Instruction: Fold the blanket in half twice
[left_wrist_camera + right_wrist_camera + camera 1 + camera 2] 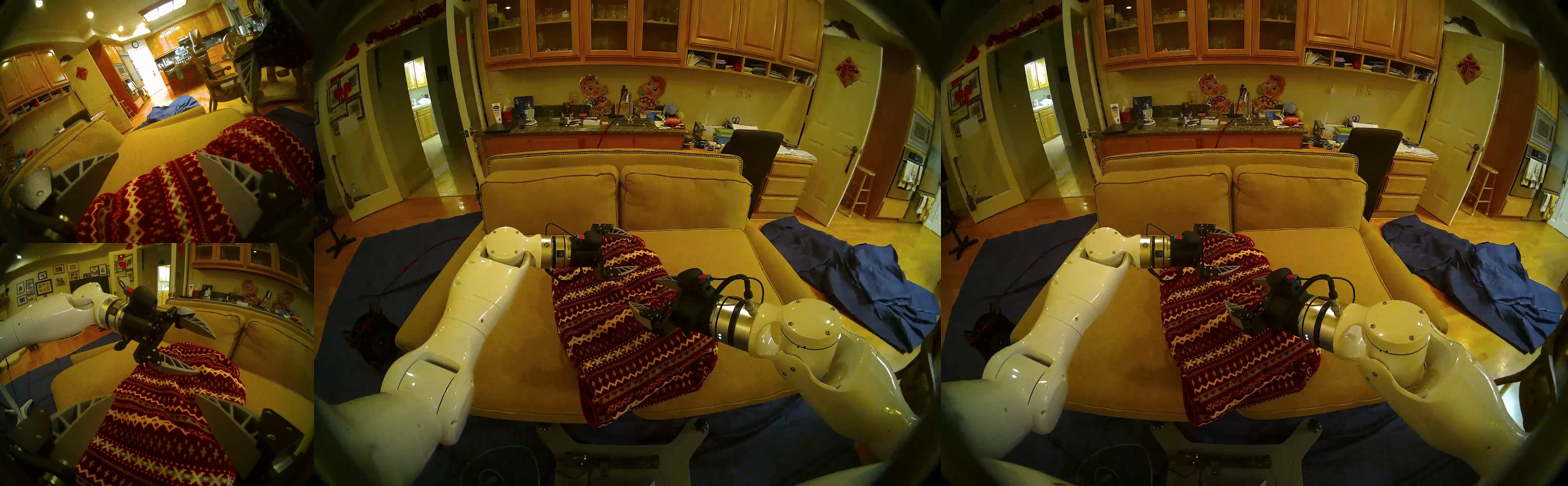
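Observation:
The blanket (619, 332) (1226, 346), dark red with cream and grey patterned bands, lies folded in a narrow strip on the tan sofa seat (504, 339). It runs from the back cushions to the front edge and droops a little over it. My left gripper (633, 251) (1236, 251) (206, 355) hovers open over the blanket's far end, pointing right. In the left wrist view the left gripper (157, 153) is empty above the blanket (169, 195). My right gripper (642, 291) (1239, 290) (155, 394) is open over the blanket's middle (161, 412), pointing left, holding nothing.
Two back cushions (683, 197) stand behind the seat. A wrinkled blue cloth (857, 281) lies on the floor at the right, and a dark blue floor sheet (382, 271) at the left. A dark chair (751, 149) and a cluttered counter (585, 124) stand behind the sofa.

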`<state>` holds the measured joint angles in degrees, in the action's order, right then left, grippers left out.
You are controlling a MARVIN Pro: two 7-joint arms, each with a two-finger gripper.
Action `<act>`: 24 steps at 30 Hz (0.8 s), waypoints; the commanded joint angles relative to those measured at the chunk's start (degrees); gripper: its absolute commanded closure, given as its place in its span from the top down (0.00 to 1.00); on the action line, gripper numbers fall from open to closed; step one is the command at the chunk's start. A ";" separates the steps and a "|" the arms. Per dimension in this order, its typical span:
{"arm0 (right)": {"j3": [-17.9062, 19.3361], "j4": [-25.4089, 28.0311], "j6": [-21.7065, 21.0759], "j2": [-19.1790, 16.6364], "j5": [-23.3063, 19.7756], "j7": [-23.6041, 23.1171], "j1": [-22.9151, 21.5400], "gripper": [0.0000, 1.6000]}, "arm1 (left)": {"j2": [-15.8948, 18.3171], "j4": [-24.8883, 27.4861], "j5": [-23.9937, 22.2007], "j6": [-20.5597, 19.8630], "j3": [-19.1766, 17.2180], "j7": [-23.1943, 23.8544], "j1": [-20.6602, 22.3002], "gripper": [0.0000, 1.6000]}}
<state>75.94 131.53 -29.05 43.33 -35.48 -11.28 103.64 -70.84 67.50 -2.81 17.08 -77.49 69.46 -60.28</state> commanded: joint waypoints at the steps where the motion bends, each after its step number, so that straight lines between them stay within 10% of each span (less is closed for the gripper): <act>1: 1.28 -0.76 -0.01 -0.52 0.16 0.46 -0.13 1.00 | 1.62 5.56 0.12 -1.85 -1.89 -2.18 -2.94 1.00; 24: 5.48 -2.87 0.54 -2.07 -0.79 1.41 -0.29 1.00 | 2.41 23.61 0.54 -9.37 -4.15 -9.13 -15.12 1.00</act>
<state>80.00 127.79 -29.00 41.52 -35.82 -9.66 103.59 -68.32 85.22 -2.57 9.59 -80.57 62.71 -71.96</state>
